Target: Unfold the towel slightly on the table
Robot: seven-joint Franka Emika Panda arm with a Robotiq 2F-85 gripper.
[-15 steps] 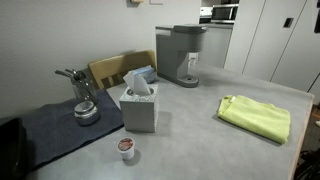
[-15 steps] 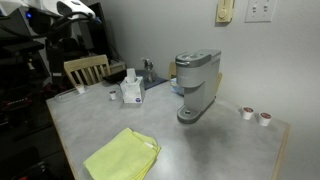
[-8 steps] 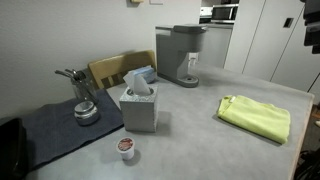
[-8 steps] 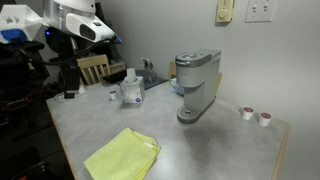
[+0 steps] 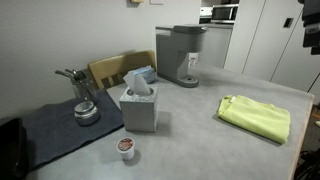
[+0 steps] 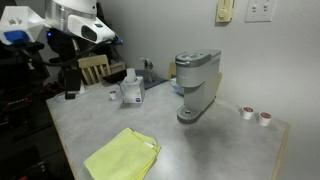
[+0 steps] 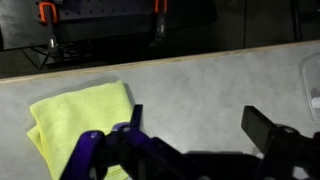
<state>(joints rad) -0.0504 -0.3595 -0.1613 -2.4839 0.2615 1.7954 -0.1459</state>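
The towel [image 5: 255,117] is a lime yellow-green cloth lying folded on the light grey table [image 5: 190,130]. It also shows near the table's front edge in an exterior view [image 6: 123,155]. In the wrist view the towel [image 7: 80,115] is at the left. My gripper [image 7: 195,115] hangs high over bare table [image 7: 200,70] to the right of it, open, with nothing between its fingers. The robot arm [image 6: 80,25] stands above the table's far left corner.
A tissue box [image 5: 139,105], a coffee pod [image 5: 126,147] and a coffee machine [image 5: 180,55] stand on the table. A dark cloth mat [image 5: 55,130] carries a metal utensil [image 5: 85,108]. A wooden chair [image 5: 118,68] is behind it. Two pods [image 6: 255,115] sit beside the machine.
The arm has come down and into view over the table's corner since a second ago. It is still moving slowly. The towel has not moved.
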